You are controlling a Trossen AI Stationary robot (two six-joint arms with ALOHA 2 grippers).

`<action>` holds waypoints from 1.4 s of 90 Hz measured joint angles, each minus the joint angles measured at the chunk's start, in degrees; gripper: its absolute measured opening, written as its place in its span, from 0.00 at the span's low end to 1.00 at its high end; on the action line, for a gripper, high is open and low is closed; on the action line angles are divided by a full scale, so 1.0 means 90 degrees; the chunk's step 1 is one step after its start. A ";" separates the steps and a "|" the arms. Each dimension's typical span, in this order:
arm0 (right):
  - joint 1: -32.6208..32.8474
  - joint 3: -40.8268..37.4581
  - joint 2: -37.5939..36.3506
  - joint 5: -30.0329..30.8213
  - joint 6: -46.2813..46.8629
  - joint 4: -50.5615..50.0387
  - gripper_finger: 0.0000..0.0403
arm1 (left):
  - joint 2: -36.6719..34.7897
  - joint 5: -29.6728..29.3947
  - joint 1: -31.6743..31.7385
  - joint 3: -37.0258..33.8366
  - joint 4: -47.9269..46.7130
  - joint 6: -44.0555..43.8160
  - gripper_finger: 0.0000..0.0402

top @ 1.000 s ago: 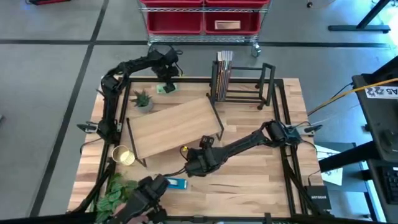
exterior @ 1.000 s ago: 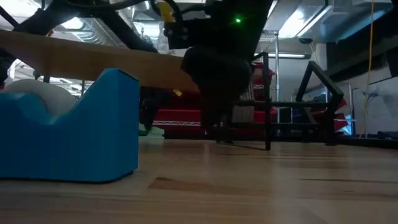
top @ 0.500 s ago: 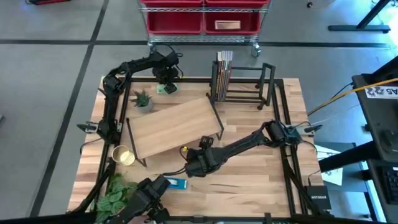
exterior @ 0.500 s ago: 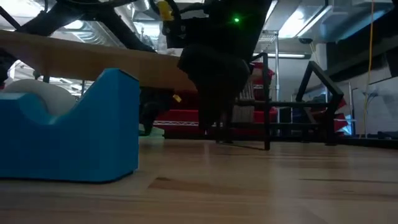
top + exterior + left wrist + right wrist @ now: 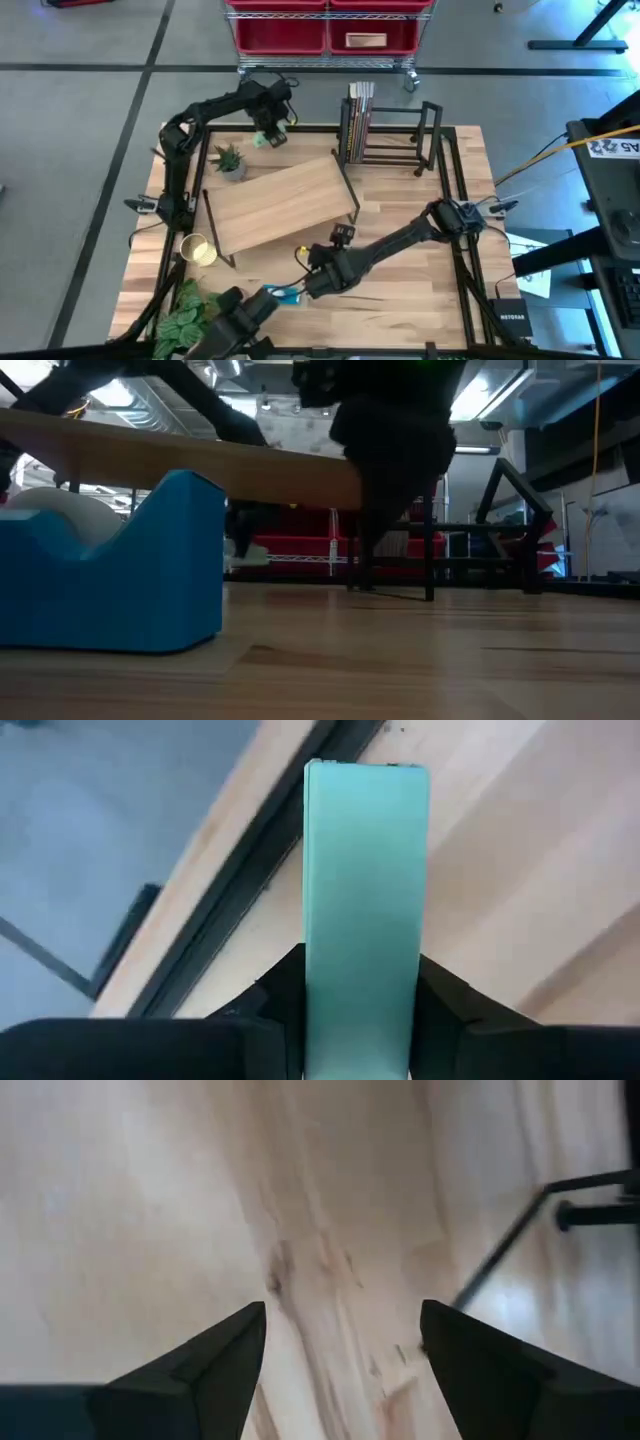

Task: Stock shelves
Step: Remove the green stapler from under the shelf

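The left gripper (image 5: pixel 268 128) is positioned at the far edge of the table (image 5: pixel 420 260), beside the small potted plant (image 5: pixel 230 161). Its jaws are closed on a flat mint-green box (image 5: pixel 365 910), which is clamped between both fingers (image 5: pixel 445 1000) and projects forward over the table edge.

The right gripper (image 5: pixel 318 283) is held low over the table near its front edge, just beside the blue tape dispenser (image 5: pixel 281 294). Its jaws are spread wide, with bare wood visible between them; nothing is gripped.

The wood-topped shelf (image 5: pixel 282 204) is set at an angle at the table's middle. The black book rack (image 5: pixel 390 132) is located at the far edge, with books (image 5: pixel 358 112) at its left end.
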 joint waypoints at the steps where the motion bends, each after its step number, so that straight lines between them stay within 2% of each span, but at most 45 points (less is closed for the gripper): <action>1: 0.0010 0.0010 0.0000 0.0028 0.0027 -0.0063 0.63 | -0.0033 -0.0002 -0.0007 0.0020 -0.0023 -0.0017 0.23; 28: 0.0529 0.0056 0.0000 0.0218 0.1209 -0.1395 0.63 | -0.1482 -0.0047 -0.0324 0.0269 -0.0918 -0.0589 0.23; 43: 0.0963 0.0056 0.0000 0.0475 0.1970 -0.1852 0.63 | -0.2606 0.0055 -0.0899 0.0276 -0.1584 -0.1268 0.23; 61: 0.1571 0.0048 -0.0129 0.0713 0.2441 -0.1906 0.63 | -0.3823 0.0287 -0.2484 0.0276 -0.2256 -0.2503 0.23; 75: 0.2063 0.0051 -0.0418 0.1294 0.2901 -0.1972 0.63 | -0.4286 0.0365 -0.4615 0.0276 -0.2170 -0.3913 0.23; 83: 0.2279 0.0051 -0.0549 0.1491 0.3048 -0.1932 0.63 | -0.4267 0.0173 -0.5940 0.0272 -0.1918 -0.4786 0.23; 91: 0.2412 0.0053 -0.0567 0.1235 0.3043 -0.1616 0.63 | -0.4079 -0.0241 -0.7135 0.0217 -0.1463 -0.5515 0.23; 101: 0.2539 0.0051 -0.0549 0.1028 0.3067 -0.1189 0.63 | -0.3533 -0.0523 -0.8180 0.0213 -0.0935 -0.6035 0.23; 111: 0.2674 0.0051 -0.0549 0.1282 0.3080 -0.0613 0.63 | -0.2794 -0.0543 -0.8727 0.0206 -0.0605 -0.6110 0.23; 126: 0.2836 0.0051 -0.0549 0.1765 0.3078 0.0057 0.63 | -0.1413 -0.0633 -0.8831 0.0201 0.0231 -0.5478 0.23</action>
